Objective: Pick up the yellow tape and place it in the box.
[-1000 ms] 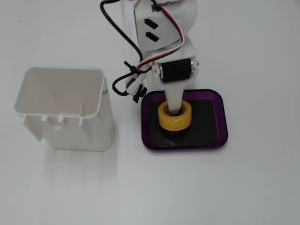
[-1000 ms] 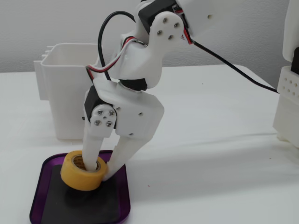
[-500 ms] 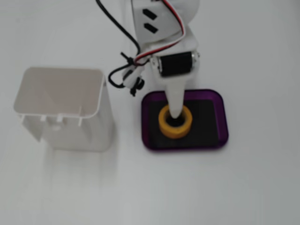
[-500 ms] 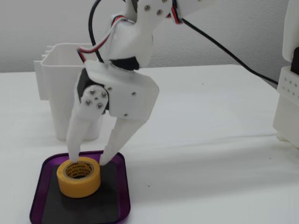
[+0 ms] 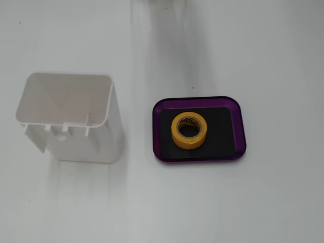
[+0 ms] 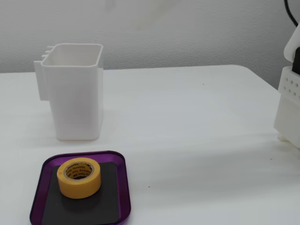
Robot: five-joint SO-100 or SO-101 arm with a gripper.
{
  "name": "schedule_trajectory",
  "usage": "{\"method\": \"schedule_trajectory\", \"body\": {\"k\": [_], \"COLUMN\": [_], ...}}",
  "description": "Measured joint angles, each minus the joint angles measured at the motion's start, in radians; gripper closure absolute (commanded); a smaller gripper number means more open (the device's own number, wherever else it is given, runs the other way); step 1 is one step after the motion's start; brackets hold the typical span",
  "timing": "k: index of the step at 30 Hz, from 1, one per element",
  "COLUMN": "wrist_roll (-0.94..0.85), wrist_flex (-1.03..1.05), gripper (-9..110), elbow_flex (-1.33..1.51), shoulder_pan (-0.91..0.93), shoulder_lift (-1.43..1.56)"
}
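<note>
1. Two things settle the job in the fixed view from above: your yellow tape (image 5: pixel 189 130) lies flat on the black floor of the purple tray (image 5: pixel 241 126), hole upward, a little left of the floor's middle and clear of every rim. Left of the tray stands the taller white box (image 5: pixel 71 116), well apart. No gripper appears here, so which way the tape lies from it cannot be read.

2. One more object shows in the low fixed view from the side: a white piece of the robot at the right edge, far across the table (image 6: pixel 197 122) from the tape (image 6: pixel 79 178), which sits on the tray (image 6: pixel 124 187) at lower left, with the box (image 6: pixel 77 91) behind it. The gripper itself is out of sight, so you cannot tell whether its fingers are apart or together. Judged from this, the placing is not yet done.
</note>
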Motion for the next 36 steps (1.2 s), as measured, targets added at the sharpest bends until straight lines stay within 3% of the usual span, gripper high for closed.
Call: {"method": "schedule_trajectory", "body": {"k": [9,16,27,30,35,36], "wrist_roll": [0.000,0.107,0.161,0.152,0.150,0.150], "wrist_flex": [-0.035,-0.196,-0.212,-0.206,-0.187,-0.187], "gripper": [90,78,78,82,103,102], "elbow_flex": [0.561,1.031,1.476,1.574,1.635,1.641], "shoulder_pan": [0.077,0.206,0.218,0.213,0.210,0.210], "shoulder_lift": [0.491,0.827,1.215,1.262,1.270,1.270]}}
